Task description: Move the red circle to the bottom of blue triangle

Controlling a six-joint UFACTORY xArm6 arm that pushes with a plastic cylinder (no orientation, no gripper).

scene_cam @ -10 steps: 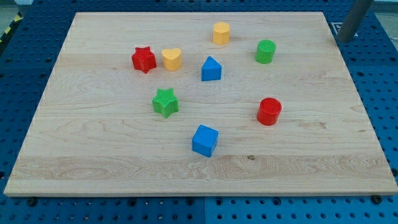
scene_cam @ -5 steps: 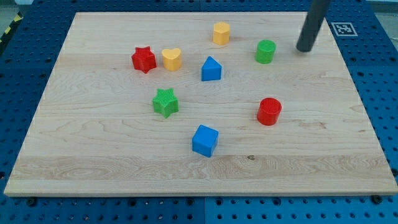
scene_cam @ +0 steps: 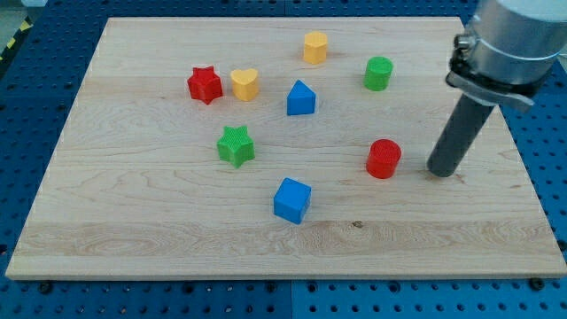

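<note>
The red circle point(scene_cam: 384, 159) stands on the wooden board at the view's right of centre. The blue triangle point(scene_cam: 301, 98) stands up and to the left of it, near the board's middle top. My tip point(scene_cam: 440, 172) rests on the board just to the right of the red circle, a short gap apart from it, not touching. The dark rod rises from the tip toward the view's top right, into the grey arm body.
A blue cube point(scene_cam: 291, 200) lies below centre. A green star point(scene_cam: 236, 145) is left of centre. A red star point(scene_cam: 205, 84) and yellow heart point(scene_cam: 245, 84) sit at upper left. A yellow hexagon point(scene_cam: 314, 47) and green cylinder point(scene_cam: 378, 73) sit near the top.
My tip has moved from the board's top right corner down toward the view's bottom, coming to rest just right of the red circle. No block has moved.
</note>
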